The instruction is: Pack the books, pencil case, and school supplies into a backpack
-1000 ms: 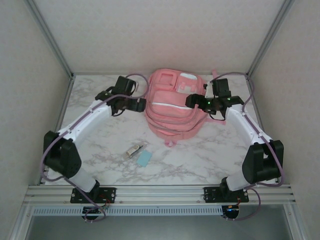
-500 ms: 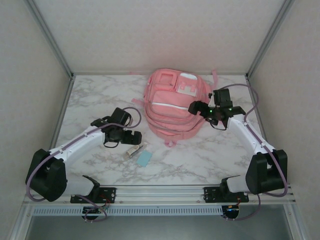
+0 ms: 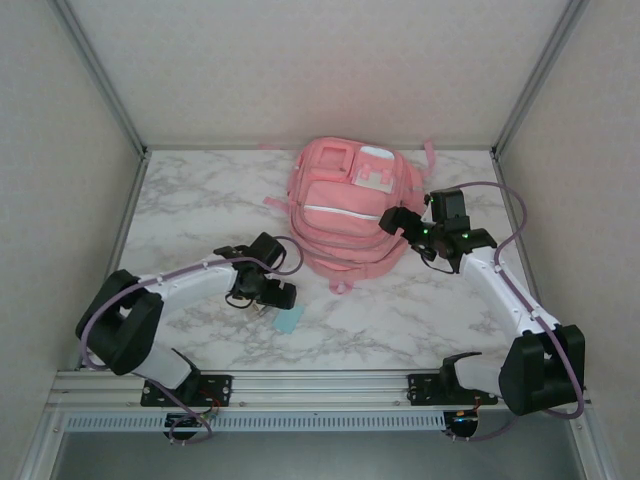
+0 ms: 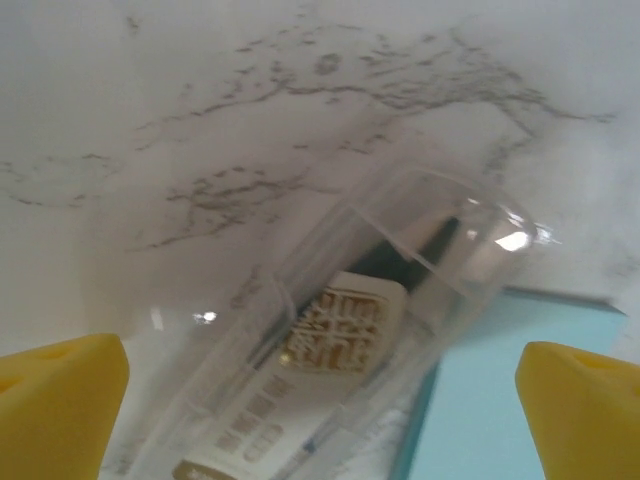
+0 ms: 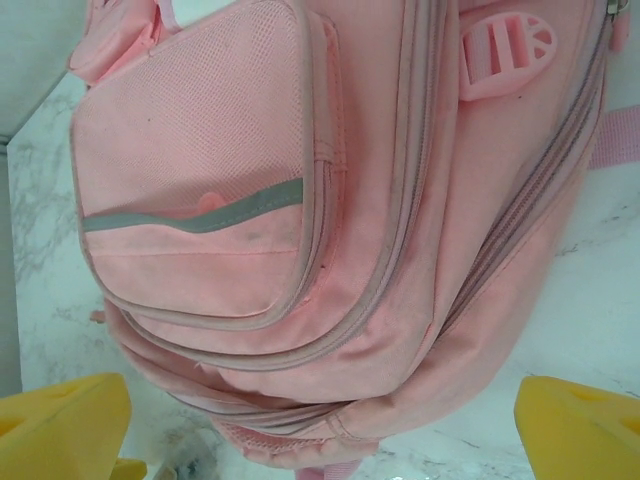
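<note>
Marbled tabletop (image 3: 190, 200) underneath. Poised left hand (image 3: 279, 297) wide open and empty over clear stubby item (image 4: 370, 330) by near edge, with long axis slanting across finger gap, blue block (image 3: 289, 321) just beside. Parked right hand (image 3: 396, 221), open and empty, beside backpack (image 3: 345, 215) toward far edge.

The left arm (image 3: 188, 286) and right arm (image 3: 505, 290) have white links, black joints and bases. Lilac cables (image 3: 522, 215) run alongside. Fingertips (image 4: 60, 400) are yellow; green lights (image 3: 428, 232) dot the right wrist.
</note>
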